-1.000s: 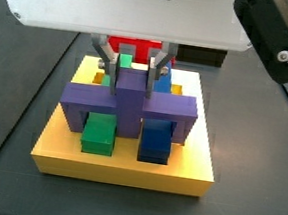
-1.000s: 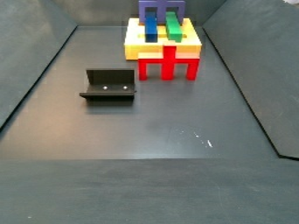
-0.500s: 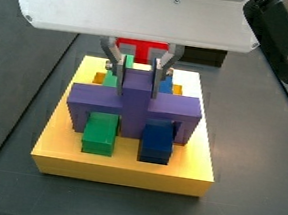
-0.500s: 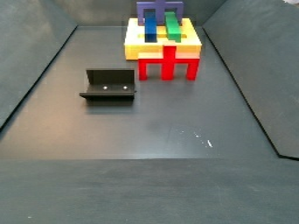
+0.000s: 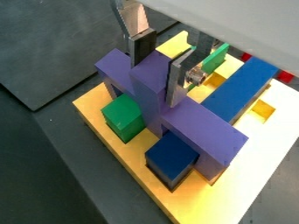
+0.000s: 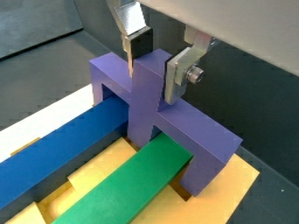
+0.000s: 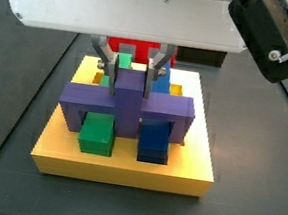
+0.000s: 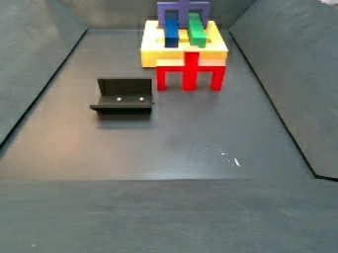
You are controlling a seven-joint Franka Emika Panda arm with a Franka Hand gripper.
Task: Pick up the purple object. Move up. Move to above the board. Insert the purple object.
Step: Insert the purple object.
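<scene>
The purple object (image 7: 128, 102) stands on the yellow board (image 7: 124, 167), its crossbar straddling the green bar (image 6: 117, 188) and the blue bar (image 6: 59, 157). Its legs (image 5: 216, 144) go down beside the bars. My gripper (image 6: 158, 61) is directly above it, with the silver fingers (image 5: 181, 74) on either side of the central upright (image 5: 149, 83) and shut on its top end. In both wrist views the pads press the upright's flanks. In a side view the purple object (image 8: 183, 14) shows at the far end of the floor, with the gripper out of frame.
A red cross-shaped block (image 8: 192, 71) stands on the floor near the board. The fixture (image 8: 123, 97) stands on the dark floor, apart from the board. A dark device (image 7: 286, 34) hangs at the upper right beside the white gripper body (image 7: 127, 6).
Half a second ago the gripper and purple object sat slightly to one side over the board. Now they are back where they were one second ago. The fingers stay on the upright.
</scene>
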